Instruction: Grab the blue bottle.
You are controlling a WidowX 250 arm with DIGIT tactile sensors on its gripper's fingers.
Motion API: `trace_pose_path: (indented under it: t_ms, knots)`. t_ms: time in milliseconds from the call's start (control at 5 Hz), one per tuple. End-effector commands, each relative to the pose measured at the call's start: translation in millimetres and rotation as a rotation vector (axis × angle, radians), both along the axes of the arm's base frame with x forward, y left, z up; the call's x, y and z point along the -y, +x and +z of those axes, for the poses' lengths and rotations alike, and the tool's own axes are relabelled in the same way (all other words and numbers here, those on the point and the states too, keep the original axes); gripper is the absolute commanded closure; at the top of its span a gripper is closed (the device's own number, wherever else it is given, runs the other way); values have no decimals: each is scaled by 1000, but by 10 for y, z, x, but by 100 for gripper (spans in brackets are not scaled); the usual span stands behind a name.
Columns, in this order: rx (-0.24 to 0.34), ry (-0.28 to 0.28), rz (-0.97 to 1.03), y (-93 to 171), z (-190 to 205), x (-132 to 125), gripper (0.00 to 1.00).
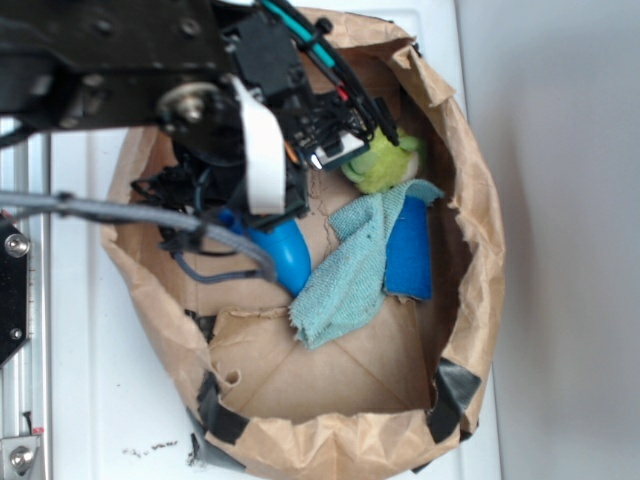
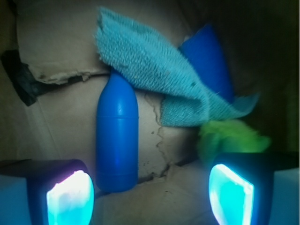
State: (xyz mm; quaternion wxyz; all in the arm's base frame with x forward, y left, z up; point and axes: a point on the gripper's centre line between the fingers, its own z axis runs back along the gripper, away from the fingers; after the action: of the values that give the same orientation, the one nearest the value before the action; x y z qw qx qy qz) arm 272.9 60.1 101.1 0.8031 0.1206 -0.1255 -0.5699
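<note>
The blue bottle (image 2: 116,136) lies on the floor of the brown paper bag (image 1: 470,240), tapered end under the teal cloth (image 2: 154,70), between my pincer's (image 2: 150,194) wide-open, empty fingers (image 2: 70,197); a blue block (image 2: 208,61) and green plush (image 2: 229,138) lie right

A lab-like robot test setup: a taped brown paper bag (image 1: 470,300) on a plain white surface (image 1: 90,400) beside a metal rail (image 1: 22,440).

The black arm (image 1: 110,60) reaches in from nine o'clock, its wrist pointing down. In the wrist view the end effector (image 2: 150,197) stands wide apart, glowing pads (image 2: 70,199) at seven and five o'clock, nothing between them.
</note>
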Motion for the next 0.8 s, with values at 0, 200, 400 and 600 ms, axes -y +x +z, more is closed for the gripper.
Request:
trace_pose_path:
  t_ms: [0,200,400,600]
  knots:
    - [-6,49,-34,-14,-212,157,0]
    - [-39,54,-54,-201,-274,215,0]
    - [-32,71,-85,-338,-397,239,0]
    - [-24,69,-69,-429,-514,264,0]
